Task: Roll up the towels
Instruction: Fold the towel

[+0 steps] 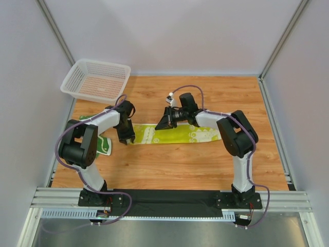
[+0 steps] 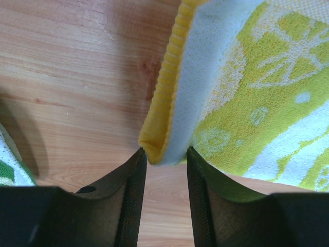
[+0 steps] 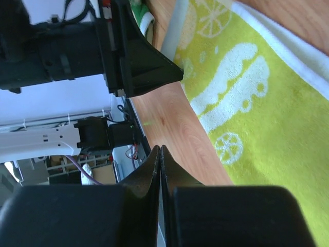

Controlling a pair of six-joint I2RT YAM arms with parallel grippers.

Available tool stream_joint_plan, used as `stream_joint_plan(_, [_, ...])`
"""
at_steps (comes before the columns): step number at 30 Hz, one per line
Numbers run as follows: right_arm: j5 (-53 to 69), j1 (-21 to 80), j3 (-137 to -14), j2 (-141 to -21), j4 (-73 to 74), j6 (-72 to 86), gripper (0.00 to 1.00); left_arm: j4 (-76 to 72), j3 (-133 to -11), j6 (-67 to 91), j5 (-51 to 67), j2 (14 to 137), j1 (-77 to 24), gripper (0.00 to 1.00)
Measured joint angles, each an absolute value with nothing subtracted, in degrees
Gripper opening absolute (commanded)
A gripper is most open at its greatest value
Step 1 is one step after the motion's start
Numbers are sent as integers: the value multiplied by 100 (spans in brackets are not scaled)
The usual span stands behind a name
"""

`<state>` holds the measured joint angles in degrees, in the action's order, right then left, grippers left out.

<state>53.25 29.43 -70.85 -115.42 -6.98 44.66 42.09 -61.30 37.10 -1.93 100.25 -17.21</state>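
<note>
A long yellow-green towel (image 1: 180, 134) with white patterns lies flat across the middle of the table. My left gripper (image 1: 127, 138) is at its left end. In the left wrist view the towel's (image 2: 247, 103) end is turned up into a fold, and that fold sits between the open tips of my left gripper (image 2: 167, 154). My right gripper (image 1: 163, 123) hovers shut and empty over the towel's left part, its fingers pressed together (image 3: 160, 149) beside the towel (image 3: 267, 103). A second towel (image 1: 104, 145), green with cream swirls, lies partly under the left arm.
A white mesh basket (image 1: 95, 80) stands at the back left corner. Grey walls close in the table on the left, right and back. The black base rail (image 1: 169, 198) runs along the near edge.
</note>
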Motion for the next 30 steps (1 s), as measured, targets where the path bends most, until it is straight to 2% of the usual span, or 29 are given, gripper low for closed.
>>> stream_joint_plan(7, [5352, 3361, -7185, -12223, -884, 4495, 0, 4202, -6117, 3701, -193, 10016, -1697, 42])
stream_joint_plan(18, [4615, 3208, -6989, -12309, 187, 3638, 0, 4211, -6045, 3669, -25, 9963, -1426, 42])
stream_joint_plan(30, [5006, 2510, -5704, -11675, -270, 3664, 0, 4226, -6001, 3577, 104, 9933, -1197, 40])
